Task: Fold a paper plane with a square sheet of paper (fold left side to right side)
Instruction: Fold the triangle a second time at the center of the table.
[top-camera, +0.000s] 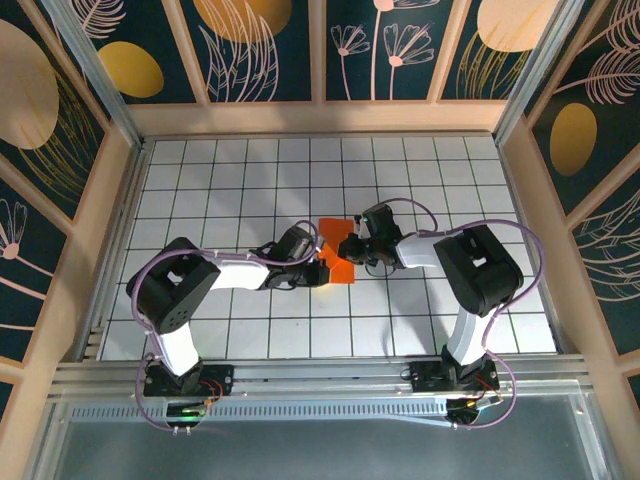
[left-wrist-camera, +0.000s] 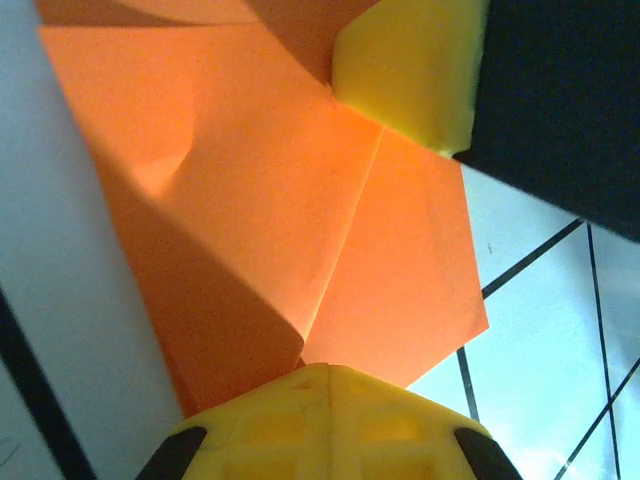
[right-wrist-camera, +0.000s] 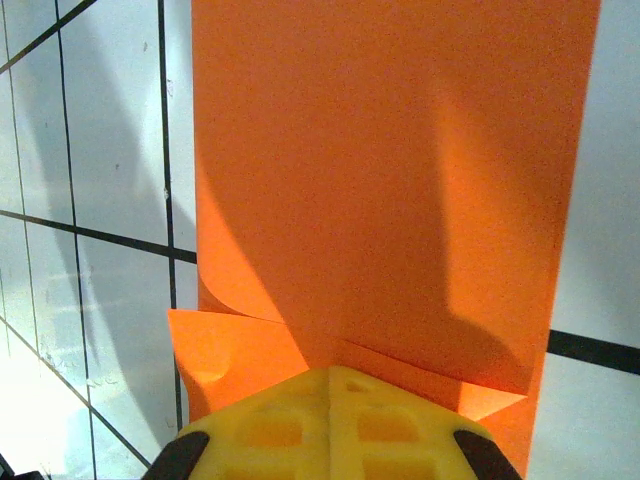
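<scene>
The left gripper (left-wrist-camera: 328, 385) has its yellow jaws closed flush together, the tips resting on the orange sheet of paper (left-wrist-camera: 240, 190) at its 6 o'clock edge in the left wrist view. Whether a layer is pinched between them cannot be told. From the tips a crease runs up toward 1 o'clock, with a folded flap on each side of it. One of the right gripper's yellow fingers (left-wrist-camera: 405, 70) presses on the sheet at 1 o'clock, with its black body behind it.

The right gripper (right-wrist-camera: 335, 385) is closed as well, the jaws meeting on the paper at 6 o'clock in its own view. A long orange panel reaches from there to 12 o'clock. Small folded corners stick out at 8 and 4 o'clock of the tips, and the left edge curls a little off the surface.

From above, the two grippers face each other across the sheet, the left at its 9 o'clock side and the right at its 3 o'clock side, near each other. The paper lies about the middle of the white gridded table (top-camera: 230, 180), with orange showing at 12 and 6 o'clock of the grippers. The arm bases sit at 7 and 5 o'clock, with purple cables (top-camera: 520, 240) looping along the arms.
</scene>
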